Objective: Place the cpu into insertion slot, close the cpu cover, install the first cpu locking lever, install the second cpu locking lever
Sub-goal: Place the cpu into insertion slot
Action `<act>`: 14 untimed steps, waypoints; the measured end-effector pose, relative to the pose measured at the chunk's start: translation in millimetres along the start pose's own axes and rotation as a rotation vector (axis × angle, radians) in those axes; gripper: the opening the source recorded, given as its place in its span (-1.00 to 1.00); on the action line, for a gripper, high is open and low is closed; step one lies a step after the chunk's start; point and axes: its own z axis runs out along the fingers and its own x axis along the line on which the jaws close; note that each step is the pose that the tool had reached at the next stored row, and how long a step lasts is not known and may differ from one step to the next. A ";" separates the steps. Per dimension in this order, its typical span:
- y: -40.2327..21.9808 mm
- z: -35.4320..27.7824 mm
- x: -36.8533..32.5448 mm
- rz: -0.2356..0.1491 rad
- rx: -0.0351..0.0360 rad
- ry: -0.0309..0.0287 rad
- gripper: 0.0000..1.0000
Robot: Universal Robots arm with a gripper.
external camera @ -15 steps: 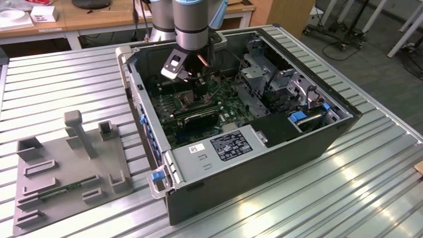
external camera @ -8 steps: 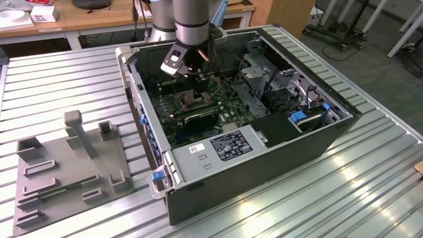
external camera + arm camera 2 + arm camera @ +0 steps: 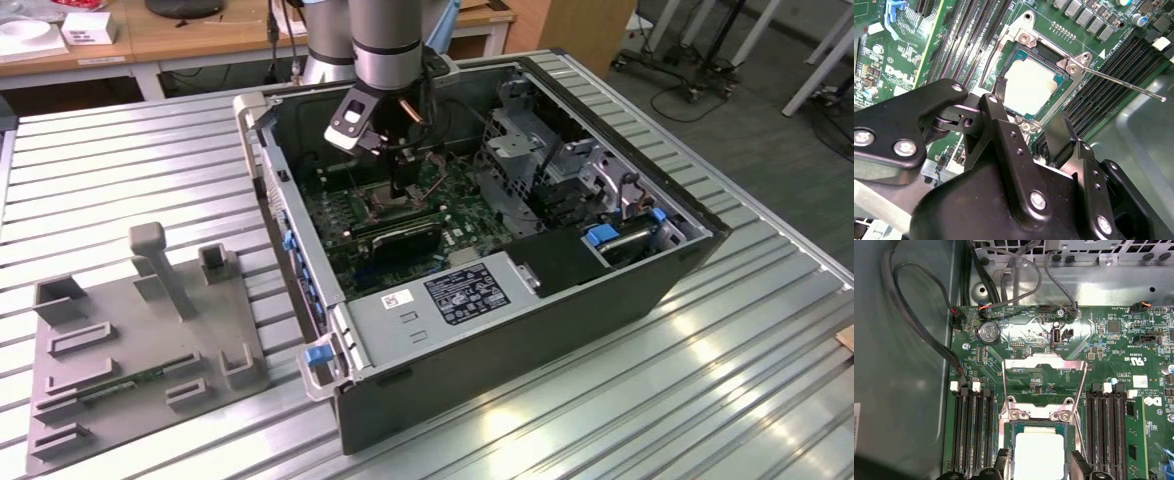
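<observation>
One black gripper [image 3: 1028, 102] on a grey robot arm reaches down into an open computer case [image 3: 534, 340] that lies on its side on a ribbed metal table [image 3: 120, 160]. Its two fingers [image 3: 1059, 131] are spread apart and pinch nothing. They hover just above the processor socket on the green motherboard [image 3: 1114, 340], one finger towards each side of the socket.

The cpu [image 3: 1029, 85], a pale silver square, lies flat inside the socket, between the two fingertips as both wrist views show it.

The cpu cover [image 3: 1041, 402], a shiny metal frame with an open middle, is swung back on its hinge and away from the chip, so the chip is uncovered. One thin wire locking lever [image 3: 1124, 85] sticks out loose from a corner of the socket, over the black memory slots [image 3: 974, 430].

On the exterior view's left, a grey fixture plate [image 3: 120, 370] with upright holders rests on the table, well apart from the case.
</observation>
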 end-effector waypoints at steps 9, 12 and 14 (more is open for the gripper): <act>0.0 0.0 0.0 0.000 0.0000 0.0010 0.18; 0.0 0.0 0.0 0.000 0.0000 0.0010 0.18; 0.0 0.0 0.0 0.000 0.0000 0.0010 0.15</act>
